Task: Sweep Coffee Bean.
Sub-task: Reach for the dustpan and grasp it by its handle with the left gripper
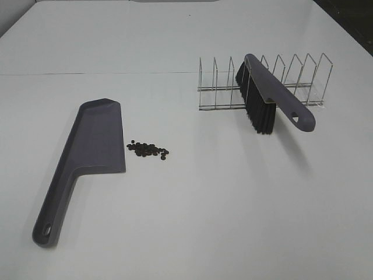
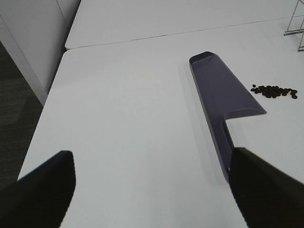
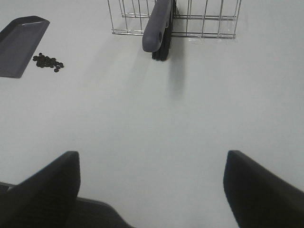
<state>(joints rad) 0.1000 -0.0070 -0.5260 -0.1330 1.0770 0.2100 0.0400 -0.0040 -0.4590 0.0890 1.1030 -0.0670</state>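
A small cluster of dark coffee beans (image 1: 148, 150) lies on the white table just right of the grey-purple dustpan (image 1: 93, 146); the beans (image 2: 274, 91) and dustpan (image 2: 223, 95) also show in the left wrist view. A grey-purple brush (image 1: 269, 96) with black bristles leans in a wire rack (image 1: 291, 76) at the back right. Neither gripper appears in the high view. My left gripper (image 2: 152, 187) is open, set back from the dustpan's handle. My right gripper (image 3: 152, 185) is open too, well short of the brush (image 3: 158, 26) and the beans (image 3: 47, 62).
The table's left edge (image 2: 50, 95) drops to a dark floor in the left wrist view. A seam (image 1: 87, 73) runs across the table behind the dustpan. The wire rack (image 3: 204, 21) stands near the far side.
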